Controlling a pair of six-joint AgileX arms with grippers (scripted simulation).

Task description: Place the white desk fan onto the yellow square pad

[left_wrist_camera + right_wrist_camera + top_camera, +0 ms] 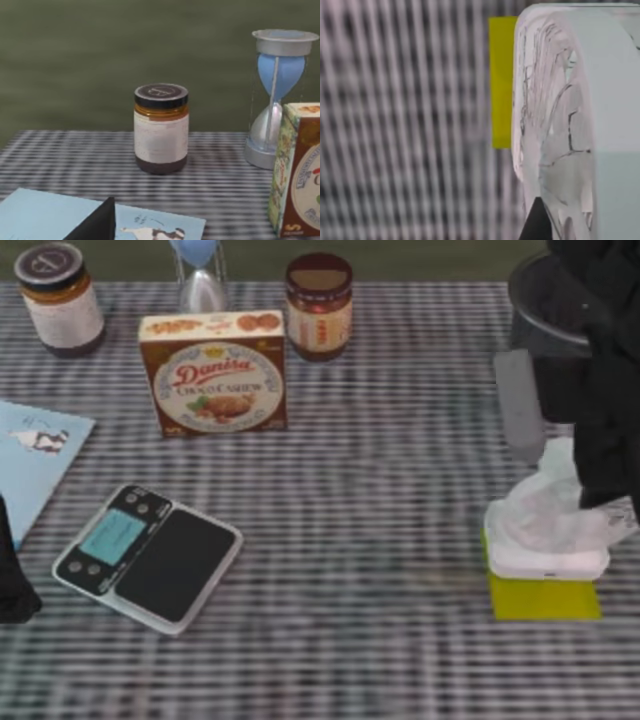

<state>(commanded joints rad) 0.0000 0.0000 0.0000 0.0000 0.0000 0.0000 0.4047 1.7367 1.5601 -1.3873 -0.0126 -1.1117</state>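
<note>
The white desk fan (545, 525) stands at the table's right side, its rectangular base resting on the far part of the yellow square pad (545, 597), whose near strip shows bare. My right gripper (598, 485) comes down from behind onto the fan's top and is shut on it. In the right wrist view the rounded white body of the fan (570, 125) fills the right side of the frame, one dark fingertip (537, 225) lies against it, and an edge of the pad (501, 82) shows beyond. My left gripper (15, 580) is parked at the table's left edge, open and empty.
A black digital scale (150, 555) lies front left, a blue booklet (30, 465) at the left edge. At the back stand a cookie box (213, 372), two jars (62, 298) (319, 305) and an hourglass (200, 275). A dark pot (545, 310) sits behind the fan.
</note>
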